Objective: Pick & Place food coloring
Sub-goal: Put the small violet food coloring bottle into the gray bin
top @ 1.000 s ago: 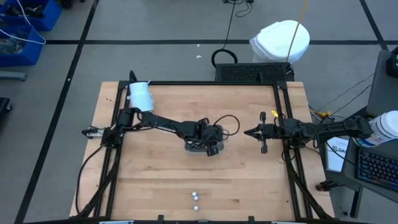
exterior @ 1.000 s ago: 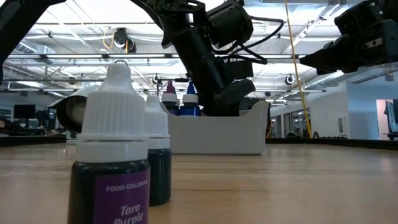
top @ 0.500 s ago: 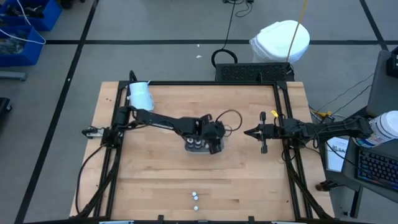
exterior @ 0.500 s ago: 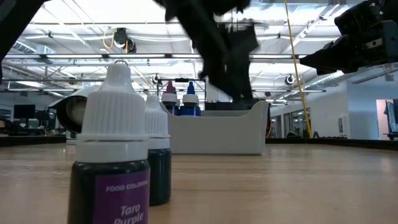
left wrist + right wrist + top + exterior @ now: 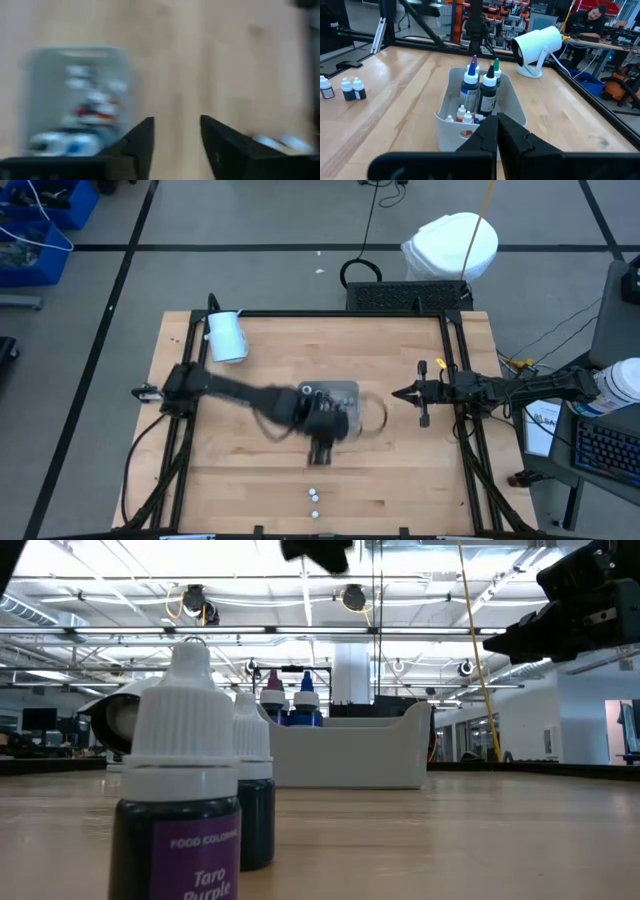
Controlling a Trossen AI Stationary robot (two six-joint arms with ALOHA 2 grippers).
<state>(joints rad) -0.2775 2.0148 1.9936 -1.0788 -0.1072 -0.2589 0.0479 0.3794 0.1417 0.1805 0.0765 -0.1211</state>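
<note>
Three dark food coloring bottles with white caps point(image 5: 314, 502) stand on their bases by the table's near edge, and two of them fill the low view's left point(image 5: 190, 790). More bottles stand upright in the pale grey tray point(image 5: 340, 395), with tiny white and red ones on its floor point(image 5: 465, 120). My left gripper point(image 5: 318, 450) is blurred, open and empty, between the tray and the three bottles. Its wrist view shows the tray point(image 5: 75, 100) and two of the bottles point(image 5: 280, 142). My right gripper point(image 5: 398, 393) is shut and waits right of the tray.
A white cylinder point(image 5: 226, 336) lies near the table's far left corner. Black frame rails point(image 5: 462, 380) run along the table's sides. Bare wood lies left and right of the three near bottles. A person sits beyond the table point(image 5: 592, 17).
My left gripper has risen out of the tray and swung fast toward the table's near edge, toward the three standing bottles. The tray and the bottles in it stay where they were. My right arm has kept still.
</note>
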